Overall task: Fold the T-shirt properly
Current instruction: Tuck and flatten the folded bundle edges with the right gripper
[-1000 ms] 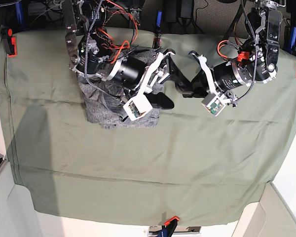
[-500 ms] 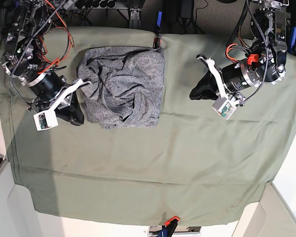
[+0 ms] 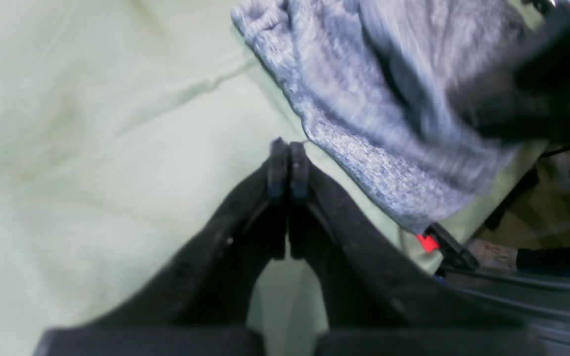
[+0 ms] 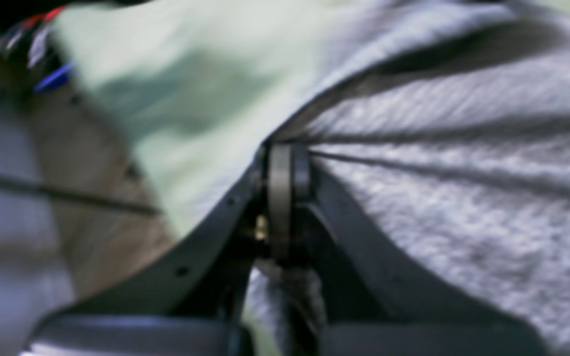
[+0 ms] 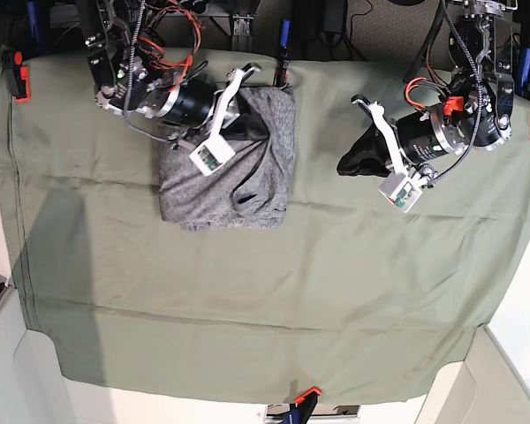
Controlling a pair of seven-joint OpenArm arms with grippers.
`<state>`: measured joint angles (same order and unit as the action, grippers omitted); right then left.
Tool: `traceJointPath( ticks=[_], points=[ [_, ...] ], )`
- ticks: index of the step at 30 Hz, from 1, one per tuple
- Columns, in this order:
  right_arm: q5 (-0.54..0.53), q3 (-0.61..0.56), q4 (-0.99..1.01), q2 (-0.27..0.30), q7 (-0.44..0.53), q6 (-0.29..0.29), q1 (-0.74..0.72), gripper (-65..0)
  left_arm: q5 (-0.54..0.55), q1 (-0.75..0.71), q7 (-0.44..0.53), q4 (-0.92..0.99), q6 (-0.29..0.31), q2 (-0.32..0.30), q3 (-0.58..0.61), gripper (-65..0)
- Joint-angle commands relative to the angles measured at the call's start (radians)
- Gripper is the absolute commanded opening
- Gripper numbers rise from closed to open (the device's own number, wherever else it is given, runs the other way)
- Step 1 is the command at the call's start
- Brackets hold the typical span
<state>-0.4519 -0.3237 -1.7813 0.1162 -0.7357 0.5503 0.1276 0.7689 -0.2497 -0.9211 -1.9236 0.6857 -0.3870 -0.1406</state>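
Cloth first: the olive-green table cloth (image 5: 274, 309) is lying bare across the near half of the table, a red-tipped clamp (image 5: 306, 394) biting its front edge. Farther back, the heather-grey T-shirt (image 5: 225, 181) is sitting as a compact, wrinkled bundle toward the far edge. The right gripper (image 4: 285, 168) is reaching over the shirt's upper part, its jaws pressed together and pinching a fold of the knit, with creases fanning out from the pinch. Well apart from the bundle, the left gripper (image 3: 287, 168) is hovering over bare cloth, its jaws pressed together on nothing, the shirt's edge lying just beside its tips in the left wrist view. The likely trouble is that a single-point pull would drag the whole bundle or undo its layers, since no second grip is steadying it; the pinch could also be catching more layers than intended.
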Motion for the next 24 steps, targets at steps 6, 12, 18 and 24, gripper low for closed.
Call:
traceJointPath(
  ticks=[6,12,18,24],
  points=[
    [0.002,-0.105,-0.022,-0.026,0.026,0.008,-0.008,-65.0,0.151,0.008,-0.015,-0.014,0.012,-0.010,-0.121,-65.0],
    [0.004,-0.042,-0.059,-0.070,0.044,0.008,-0.013,-65.0,0.247,0.006,-0.087,-0.014,0.012,-0.010,-0.154,-65.0],
    [0.027,0.022,-0.110,-0.072,0.038,0.007,-0.020,-65.0,0.267,-0.018,-0.086,-0.014,0.012,-0.009,-0.154,-65.0],
    [-0.002,0.039,-0.112,-0.072,0.011,0.008,-0.022,-32.8,0.267,-0.019,-0.086,-0.014,0.012,-0.010,-0.154,-65.0]
  ],
)
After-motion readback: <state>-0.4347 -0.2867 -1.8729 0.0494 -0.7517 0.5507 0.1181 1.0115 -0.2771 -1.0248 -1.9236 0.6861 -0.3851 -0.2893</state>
